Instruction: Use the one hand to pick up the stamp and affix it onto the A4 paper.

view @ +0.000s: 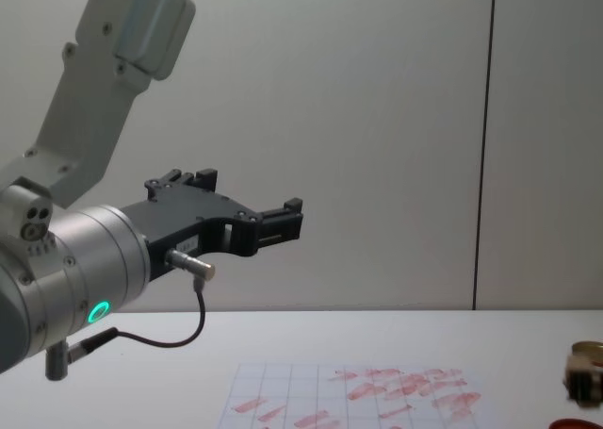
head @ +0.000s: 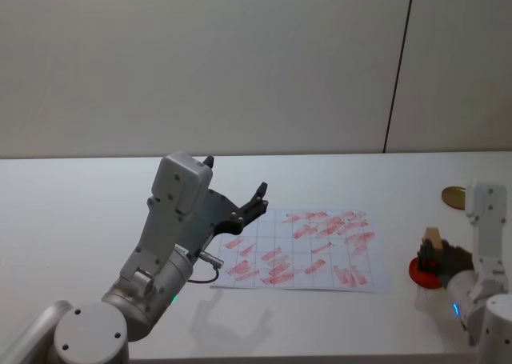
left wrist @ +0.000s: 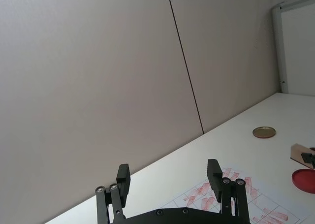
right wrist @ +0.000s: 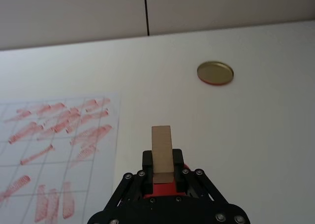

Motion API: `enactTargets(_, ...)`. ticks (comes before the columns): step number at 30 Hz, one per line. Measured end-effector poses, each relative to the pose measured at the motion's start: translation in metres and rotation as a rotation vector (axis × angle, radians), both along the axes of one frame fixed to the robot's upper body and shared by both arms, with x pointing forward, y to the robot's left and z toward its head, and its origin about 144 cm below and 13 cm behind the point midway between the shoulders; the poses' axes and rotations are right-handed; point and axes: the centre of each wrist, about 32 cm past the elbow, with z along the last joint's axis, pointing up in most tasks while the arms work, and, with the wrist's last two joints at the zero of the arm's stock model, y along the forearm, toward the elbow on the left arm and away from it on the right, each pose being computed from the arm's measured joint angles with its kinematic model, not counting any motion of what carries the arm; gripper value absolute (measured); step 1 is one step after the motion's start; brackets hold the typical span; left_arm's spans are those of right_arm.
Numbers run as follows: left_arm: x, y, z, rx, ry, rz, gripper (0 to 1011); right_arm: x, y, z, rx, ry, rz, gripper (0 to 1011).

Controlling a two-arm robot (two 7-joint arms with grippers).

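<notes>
Wood-pale in the head view, the stamp (head: 433, 238) stands near the bench's (head: 80, 220) right edge, beside the paper (head: 304, 256), over a red pad (head: 421, 276), clamped by the right pincer (head: 430, 256). The left pincer (head: 236, 178) hovers idle, wide open. Right wrist view: the block looks light and stiff; holding its lower flat sides seems secure.

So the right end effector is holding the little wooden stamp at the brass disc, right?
Not the brass disc, which lies apart on the table. The right end effector is holding the stamp at the red pad, as the right wrist view shows.
</notes>
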Motion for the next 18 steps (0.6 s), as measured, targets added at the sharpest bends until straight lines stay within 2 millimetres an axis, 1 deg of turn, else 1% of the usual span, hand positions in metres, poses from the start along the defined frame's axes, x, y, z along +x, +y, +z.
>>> enactTargets(3, 0.000, 0.000, 0.000, 0.000, 0.000, 0.000, 993, 0.000, 0.001, 0.006, 0.002, -0.027, 0.005, 217)
enactTargets(9, 0.000, 0.000, 0.000, 0.000, 0.000, 0.000, 993, 0.001, 0.008, 0.029, 0.014, -0.112, 0.038, 218)
enactTargets(14, 0.000, 0.000, 0.000, 0.000, 0.000, 0.000, 993, 0.002, 0.014, 0.041, 0.022, -0.148, 0.076, 217)
enactTargets(18, 0.000, 0.000, 0.000, 0.000, 0.000, 0.000, 993, 0.001, 0.020, 0.045, 0.025, -0.152, 0.108, 217)
